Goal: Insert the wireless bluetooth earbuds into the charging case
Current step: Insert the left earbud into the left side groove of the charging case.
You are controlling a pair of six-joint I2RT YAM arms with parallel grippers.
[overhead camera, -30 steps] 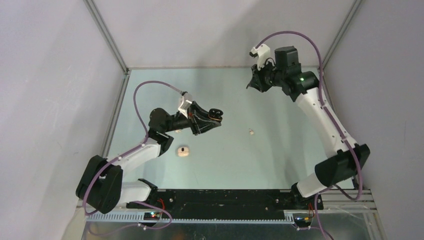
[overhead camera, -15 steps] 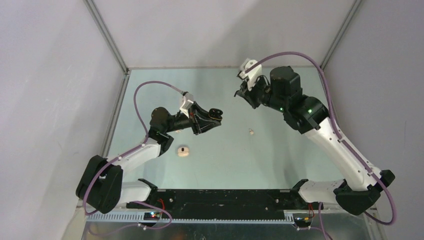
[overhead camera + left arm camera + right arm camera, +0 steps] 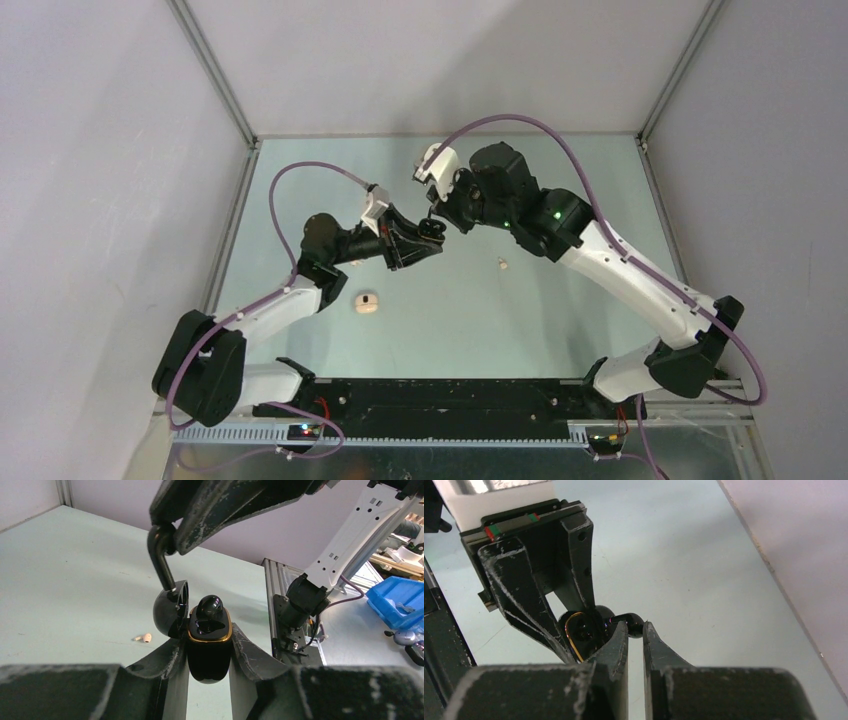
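Observation:
My left gripper is shut on a black charging case with a gold rim, held above the table with its lid open. One black earbud sits in the case. My right gripper is shut on another black earbud. It holds this earbud right at the case, with the stem reaching down to the lid's edge. The right gripper also shows in the right wrist view. A cream-white earbud lies on the table; it also shows in the left wrist view.
A beige pebble-shaped case with a dark spot lies on the table near the left arm. A small pale piece lies beside the left forearm. Grey walls enclose the green table on three sides.
The right arm has swung from the back right corner leftward and down, until its gripper meets the case in the left gripper. The left arm has stayed still.

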